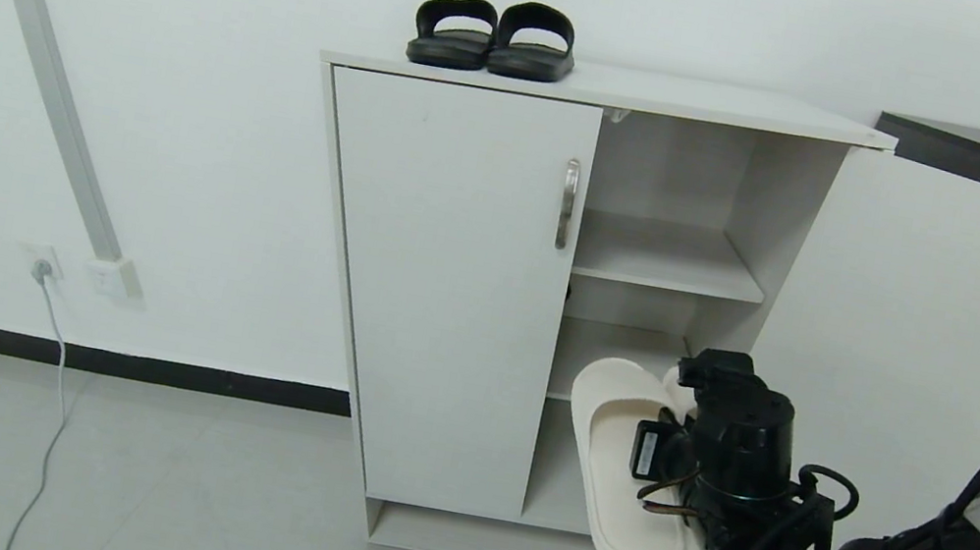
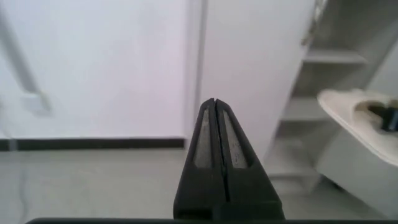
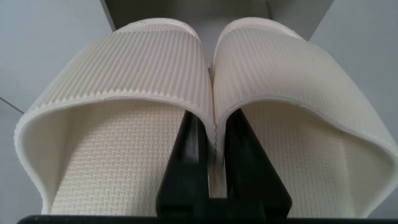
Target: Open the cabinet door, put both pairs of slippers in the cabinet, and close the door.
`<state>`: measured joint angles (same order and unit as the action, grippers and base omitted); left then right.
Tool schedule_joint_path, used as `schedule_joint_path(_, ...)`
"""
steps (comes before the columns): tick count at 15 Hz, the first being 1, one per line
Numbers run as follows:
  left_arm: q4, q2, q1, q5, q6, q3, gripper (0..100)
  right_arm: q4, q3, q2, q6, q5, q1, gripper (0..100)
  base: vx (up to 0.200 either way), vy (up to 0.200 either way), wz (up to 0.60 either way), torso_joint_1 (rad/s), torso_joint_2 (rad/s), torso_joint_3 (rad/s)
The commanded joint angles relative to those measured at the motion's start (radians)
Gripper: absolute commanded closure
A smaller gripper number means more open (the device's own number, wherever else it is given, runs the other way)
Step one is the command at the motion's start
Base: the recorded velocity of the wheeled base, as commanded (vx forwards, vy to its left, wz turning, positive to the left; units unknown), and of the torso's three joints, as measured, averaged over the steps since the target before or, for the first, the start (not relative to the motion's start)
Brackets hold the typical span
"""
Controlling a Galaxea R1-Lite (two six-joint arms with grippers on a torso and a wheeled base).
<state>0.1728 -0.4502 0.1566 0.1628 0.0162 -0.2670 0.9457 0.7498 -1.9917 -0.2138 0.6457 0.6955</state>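
Cream slippers (image 1: 629, 458) point toes-first toward the cabinet (image 1: 438, 286), straps pinched by right gripper (image 3: 214, 134).

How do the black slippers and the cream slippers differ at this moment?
The black slippers lie flat on the cabinet top; the cream slippers hang tilted at the open compartment. The black slippers are untouched; the cream slippers are pinched together by the right end effector. Both are slip-on pairs, side by side.

White wall (image 1: 178, 113), black skirting strip (image 1: 88, 358), grey tiled floor (image 1: 118, 472), wall socket (image 1: 41, 260) (cable (image 1: 61, 373) plugged in), slanting grey conduit (image 1: 49, 57)
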Motion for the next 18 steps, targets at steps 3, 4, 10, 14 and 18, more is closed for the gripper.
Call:
schedule_joint_path(3, -0.144, 0.449, -0.158, 0.027, -0.016, 0.262, 100, 0.008, -0.001, -0.018, 0.001, 0.005, 0.001, 100, 0.000, 0.000, 0.00, 0.000, 0.00, 0.000)
schedule_joint_path(4, -0.134, 0.450, -0.157, -0.008, -0.016, 0.265, 100, 0.013, -0.001, -0.019, 0.002, 0.005, 0.001, 100, 0.000, 0.000, 0.00, 0.000, 0.00, 0.000)
schedule_joint_path(10, -0.174, 0.450, -0.157, -0.233, -0.025, 0.264, 100, 0.047, 0.011, -0.067, 0.033, 0.005, 0.007, 100, 0.000, 0.000, 0.00, 0.000, 0.00, 0.000)
schedule_joint_path(14, -0.173, 0.450, -0.157, -0.230, -0.007, 0.264, 100, 0.130, 0.105, -0.177, 0.056, 0.051, 0.012, 100, 0.000, 0.000, 0.00, 0.000, 0.00, 0.000)
schedule_joint_path(18, -0.173, 0.450, -0.157, -0.232, -0.005, 0.264, 100, 0.130, 0.145, -0.216, 0.056, 0.092, 0.012, 100, 0.000, -0.100, 0.00, 0.001, 0.00, 0.004)
